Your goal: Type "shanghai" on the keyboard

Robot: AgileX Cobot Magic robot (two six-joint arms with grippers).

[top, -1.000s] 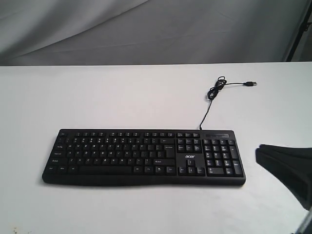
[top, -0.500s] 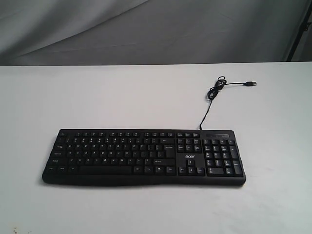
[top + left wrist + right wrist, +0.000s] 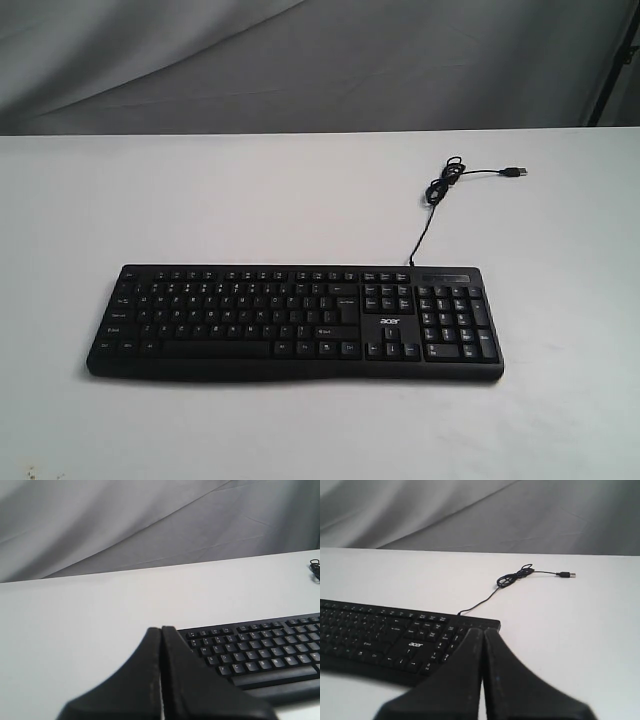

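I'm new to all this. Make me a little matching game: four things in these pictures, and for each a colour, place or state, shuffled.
1 keyboard
2 USB plug
3 left gripper
4 backdrop cloth

A grey, hanging behind the table
B jaws pressed together
C white-lettered keys, flat on the table
D lying loose, plugged into nothing

Pairs: 1-C, 2-D, 3-B, 4-A.

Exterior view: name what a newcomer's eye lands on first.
The wide black keyboard lies across the near half of the white table. Its thin cable runs away from its right part into a loose coil, with the USB plug lying free on the table.
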